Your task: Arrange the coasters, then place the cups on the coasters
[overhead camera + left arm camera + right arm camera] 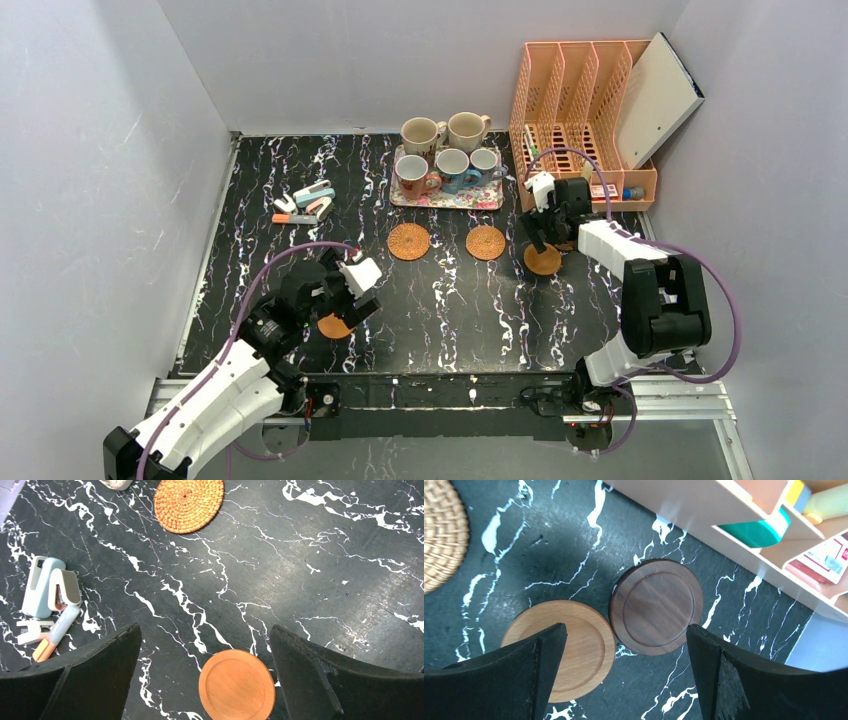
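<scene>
Right gripper (625,630) jaws wide apart and empty over the dark coaster (656,605), which lies flat on the table (549,545) touching the pale coaster (574,650). Left gripper (205,630) likewise spread, over the orange coaster (236,685). Expect stiff, light, smooth, thin discs, so pinch yours low across opposite rims.

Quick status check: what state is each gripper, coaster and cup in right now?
Left gripper: open, holding nothing.
Right gripper: open, holding nothing.
Orange coaster: lying flat, below left gripper, bare.
Dark coaster: flat, edge touching tan coaster.
Woven coasters: flat, apart, bare.
Cups: upright on floral tray, none on a coaster.
</scene>
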